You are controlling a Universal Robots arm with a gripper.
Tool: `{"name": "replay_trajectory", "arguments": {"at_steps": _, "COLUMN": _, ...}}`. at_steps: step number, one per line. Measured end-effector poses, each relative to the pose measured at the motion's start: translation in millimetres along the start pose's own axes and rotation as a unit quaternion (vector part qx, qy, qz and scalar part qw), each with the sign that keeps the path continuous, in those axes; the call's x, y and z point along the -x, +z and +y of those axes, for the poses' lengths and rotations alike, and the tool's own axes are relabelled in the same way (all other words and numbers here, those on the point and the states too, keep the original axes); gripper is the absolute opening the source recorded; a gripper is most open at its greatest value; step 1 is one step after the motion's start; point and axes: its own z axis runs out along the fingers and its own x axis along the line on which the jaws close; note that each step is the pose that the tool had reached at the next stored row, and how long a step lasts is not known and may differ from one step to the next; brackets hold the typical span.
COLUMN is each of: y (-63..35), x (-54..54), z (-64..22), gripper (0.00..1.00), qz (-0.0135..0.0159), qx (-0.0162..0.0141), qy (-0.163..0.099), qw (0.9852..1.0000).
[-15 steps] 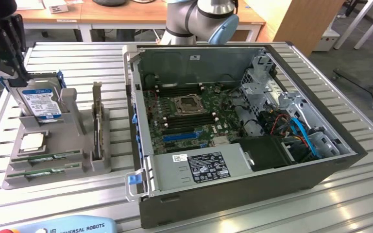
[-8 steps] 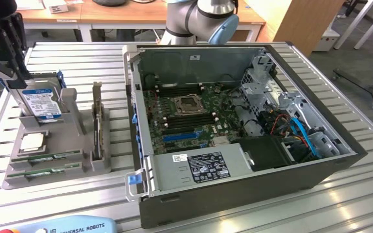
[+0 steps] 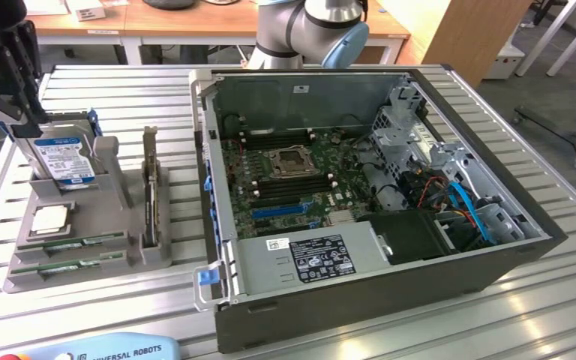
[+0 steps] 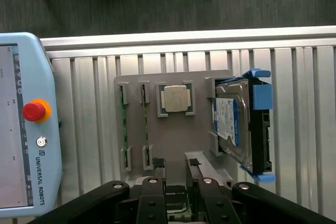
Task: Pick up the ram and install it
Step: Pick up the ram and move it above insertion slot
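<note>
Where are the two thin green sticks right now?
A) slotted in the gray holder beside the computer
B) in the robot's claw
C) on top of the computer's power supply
A: both ram sticks sit in slots of the gray holder, beside the silver processor chip; the open gripper holds nothing.

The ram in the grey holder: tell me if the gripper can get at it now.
Probably yes: the ram lies uncovered in its slot, and the gripper hangs open above the holder, nothing between them.
</note>
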Motion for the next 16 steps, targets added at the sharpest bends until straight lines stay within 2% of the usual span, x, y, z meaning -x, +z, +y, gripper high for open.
{"name": "replay_trajectory", "arguments": {"at_steps": 6, "y": 9.3, "x": -0.2, "z": -0.5, "gripper": 0.29, "qz": 0.0001, "qx": 0.0000, "qy": 0.000, "qw": 1.0000}}
{"name": "replay_trajectory", "arguments": {"at_steps": 16, "y": 19.3, "x": -0.4, "z": -0.9, "gripper": 0.29, "qz": 0.0001, "qx": 0.0000, "qy": 0.000, "qw": 1.0000}}
